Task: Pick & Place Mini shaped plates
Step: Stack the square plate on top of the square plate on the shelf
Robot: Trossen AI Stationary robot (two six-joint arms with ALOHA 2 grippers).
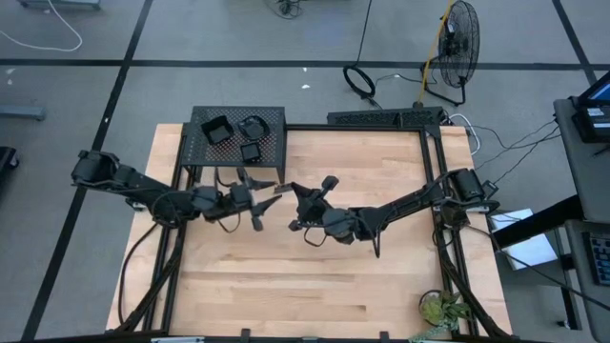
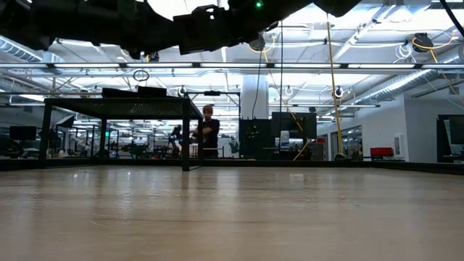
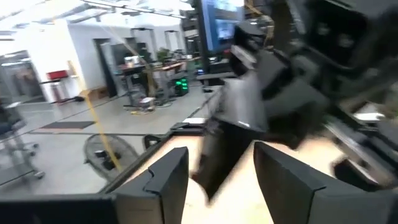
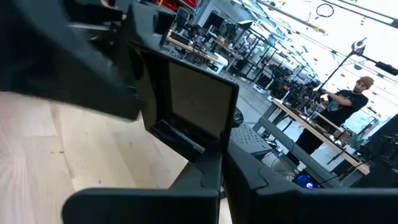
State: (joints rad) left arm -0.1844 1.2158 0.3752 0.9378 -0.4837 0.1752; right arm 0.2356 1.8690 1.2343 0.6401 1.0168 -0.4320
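Observation:
A square glossy black mini plate (image 4: 193, 106) stands on edge above the middle of the table (image 1: 315, 286), with my right gripper (image 4: 221, 180) shut on it. The same plate (image 3: 227, 134) shows blurred in the left wrist view. My left gripper (image 3: 217, 180) comes from the table's left, open. Its fingers stand on either side of the plate's near edge with gaps showing. In the high view my left gripper (image 1: 267, 195) and my right gripper (image 1: 297, 202) meet nose to nose. Three more mini plates (image 1: 250, 151) rest on the mesh rack (image 1: 238, 133). My right gripper pinches the square plate's lower rim (image 4: 186, 140) between its two fingers. The fingers point level and come from the table's right side. The plate stands upright above the fingers, its hollow face toward the wrist camera, lifted clear of the table.
The black mesh rack (image 2: 123, 109) stands on legs at the table's far left corner. A green bundle (image 1: 443, 310) lies at the near right corner. A black frame (image 1: 434, 191) runs along the table's right and far edges. A person (image 2: 208, 132) stands in the room beyond.

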